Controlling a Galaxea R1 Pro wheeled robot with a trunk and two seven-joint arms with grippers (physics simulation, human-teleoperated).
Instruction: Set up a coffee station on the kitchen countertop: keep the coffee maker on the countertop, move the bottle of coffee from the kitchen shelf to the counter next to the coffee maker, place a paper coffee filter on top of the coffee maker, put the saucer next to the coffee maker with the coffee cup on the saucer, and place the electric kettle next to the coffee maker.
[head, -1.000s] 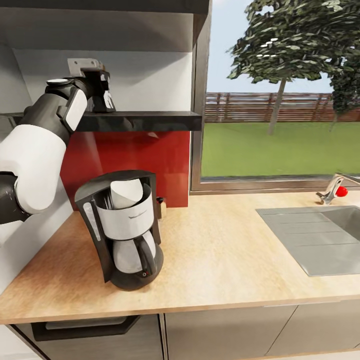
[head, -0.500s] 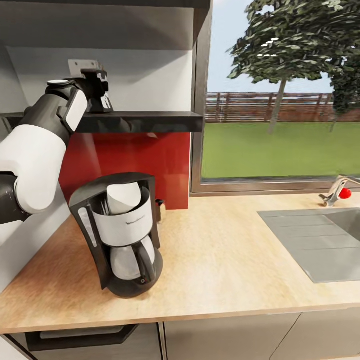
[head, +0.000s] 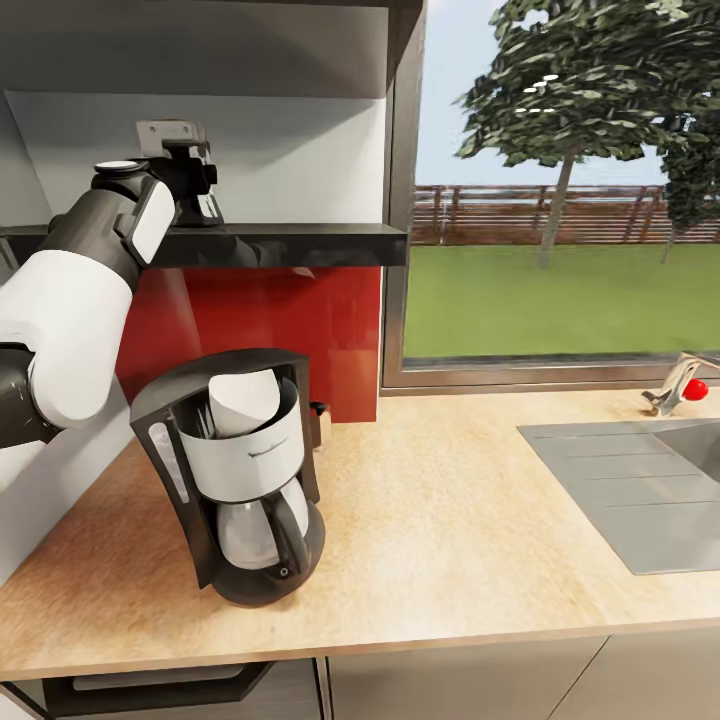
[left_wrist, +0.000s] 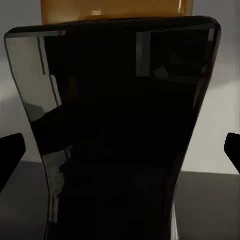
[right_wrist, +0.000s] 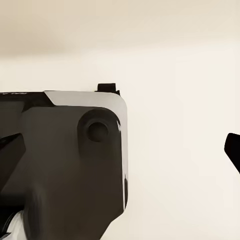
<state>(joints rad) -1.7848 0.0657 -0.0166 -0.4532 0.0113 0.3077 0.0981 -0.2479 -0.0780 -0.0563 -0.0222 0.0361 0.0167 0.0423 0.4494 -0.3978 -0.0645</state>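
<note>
Head view drifting slightly versus a second ago: coffee maker (head: 232, 478) sliding lower-left in frame, sink (head: 640, 490) and faucet (head: 672, 383) edging right, so reading as camera or base movement, not the objects moving. Left arm holding at the kitchen shelf (head: 290, 243) throughout, left gripper (head: 196, 190) barely shifting against the shelf edge. Meaning for the task: fine positioning at the shelf for the bottle pick, nothing lifted yet by the look of it.

Left wrist view showing the bottle of coffee (left_wrist: 122, 130) dead ahead, dark glossy body with an amber band at its far end, standing on the dark shelf surface. Fingertips (left_wrist: 10, 152) peeking in at both frame edges, bottle sitting between them with a gap showing either side, so spread wide and not yet clamping; touching or not, hard to tell.

Paper coffee filter (head: 243, 398) already sitting in the top of the coffee maker on the countertop (head: 450, 520).

Right wrist view catching pale surface, a dark robot part (right_wrist: 65, 160) and a fingertip (right_wrist: 233, 147) at each frame edge; right gripper spread wide.
</note>
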